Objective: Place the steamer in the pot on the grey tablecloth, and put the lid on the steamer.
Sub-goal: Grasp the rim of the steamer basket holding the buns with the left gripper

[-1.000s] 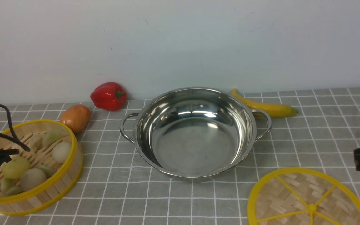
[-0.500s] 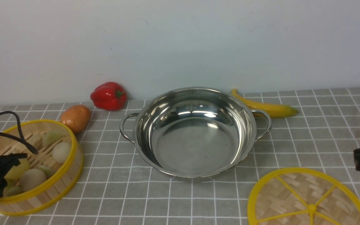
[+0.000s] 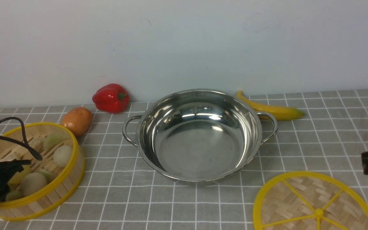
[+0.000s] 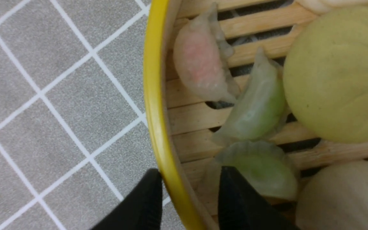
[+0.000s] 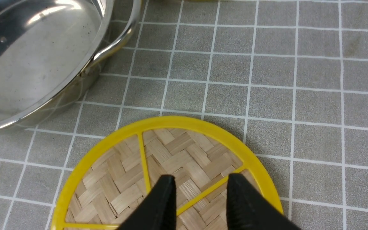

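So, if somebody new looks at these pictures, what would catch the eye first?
The shiny, empty stainless-steel pot in the middle of the grey tablecloth catches the eye first. Next comes the steamer of dumplings and buns at the front left, the left gripper open astride its yellow rim, and the lid lying flat at the front right. A red bell pepper and a banana lie behind, left and right of the pot.

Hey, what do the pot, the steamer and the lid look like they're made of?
The pot looks like polished stainless steel: mirror-bright, reflecting light. The steamer seems pale bamboo or wood slats, its glossy yellow rims probably plastic. The lid appears woven bamboo strips, with yellow spokes likely plastic.
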Controlling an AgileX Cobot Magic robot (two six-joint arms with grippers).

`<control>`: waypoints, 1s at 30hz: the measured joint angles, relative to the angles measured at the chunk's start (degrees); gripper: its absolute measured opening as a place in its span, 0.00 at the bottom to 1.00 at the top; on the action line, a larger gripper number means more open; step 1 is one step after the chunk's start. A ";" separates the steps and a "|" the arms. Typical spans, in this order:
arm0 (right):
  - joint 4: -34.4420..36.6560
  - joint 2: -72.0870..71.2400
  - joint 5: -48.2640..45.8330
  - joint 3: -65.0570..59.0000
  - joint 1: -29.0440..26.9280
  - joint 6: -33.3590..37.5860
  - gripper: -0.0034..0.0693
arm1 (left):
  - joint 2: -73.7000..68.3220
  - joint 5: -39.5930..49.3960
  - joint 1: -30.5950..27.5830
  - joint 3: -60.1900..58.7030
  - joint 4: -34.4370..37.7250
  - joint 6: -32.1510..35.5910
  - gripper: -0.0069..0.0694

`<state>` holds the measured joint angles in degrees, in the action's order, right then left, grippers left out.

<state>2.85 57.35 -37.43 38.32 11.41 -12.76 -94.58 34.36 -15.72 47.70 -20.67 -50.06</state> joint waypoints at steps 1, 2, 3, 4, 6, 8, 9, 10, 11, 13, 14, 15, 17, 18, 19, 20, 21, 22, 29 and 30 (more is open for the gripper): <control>0.00 0.00 0.00 0.00 0.00 0.15 0.38 | -0.04 0.00 0.00 0.05 -0.06 0.00 0.39; 0.00 0.00 0.00 0.00 0.00 0.30 0.38 | -0.07 -0.05 0.00 0.05 -0.07 0.00 0.39; 0.00 0.00 0.00 0.00 0.00 0.37 0.38 | -0.07 -0.05 0.00 0.05 -0.12 0.00 0.39; 0.00 0.00 0.00 0.00 0.00 0.43 0.38 | -0.07 -0.05 0.00 0.05 -0.12 0.00 0.39; 0.00 0.00 0.00 0.00 0.00 0.43 0.38 | -0.14 -0.05 0.00 0.05 -0.12 0.00 0.39; 0.00 0.00 0.00 0.00 0.00 0.43 0.38 | -0.14 -0.05 0.00 0.06 -0.12 0.00 0.39; 0.00 0.00 0.00 0.00 0.00 0.43 0.38 | -0.18 -0.05 0.00 0.06 -0.13 0.00 0.39; 0.00 0.00 0.00 0.00 0.00 0.43 0.38 | -0.18 0.00 0.00 0.06 -0.13 0.00 0.39; 0.00 0.00 0.00 0.00 0.00 0.43 0.38 | -0.18 0.00 0.00 0.06 -0.18 0.00 0.39; 0.00 0.00 0.00 0.00 0.00 0.43 0.38 | -0.18 0.00 0.00 0.06 -0.18 0.00 0.39; 0.00 0.00 0.00 0.00 0.00 0.43 0.38 | -0.18 0.05 0.00 0.06 -0.18 0.00 0.39; 0.00 0.00 0.00 0.00 0.00 0.43 0.38 | -0.18 0.05 0.00 0.06 -0.18 0.00 0.39; 0.00 0.00 0.00 0.00 0.00 0.43 0.38 | -0.18 0.15 0.00 0.11 -0.18 0.00 0.39; 0.00 0.00 0.00 0.00 0.00 0.43 0.38 | -0.18 0.24 0.00 0.11 -0.18 -0.05 0.38; 0.00 0.00 0.00 0.00 0.00 0.43 0.38 | -0.18 0.45 0.00 0.11 -0.18 -0.19 0.35; 0.00 0.00 0.00 0.00 0.00 0.43 0.38 | -0.18 0.64 0.00 0.11 -0.18 -0.31 0.33; 0.00 0.00 0.00 0.00 0.00 0.43 0.38 | -0.18 0.85 0.00 0.11 -0.24 -0.36 0.30; 0.00 0.00 0.00 0.00 0.00 0.43 0.38 | -0.18 0.92 0.00 0.11 -0.24 -0.36 0.30; 0.00 0.00 0.00 0.00 0.00 0.43 0.38 | -0.18 1.97 -0.05 0.11 -1.67 0.82 0.14; 0.00 0.00 0.00 0.00 0.00 0.43 0.38 | -0.18 1.97 -0.05 0.11 -1.67 0.96 0.14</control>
<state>2.85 57.35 -37.43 38.32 11.41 -12.33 -94.76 36.32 -15.77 47.81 -22.34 -49.09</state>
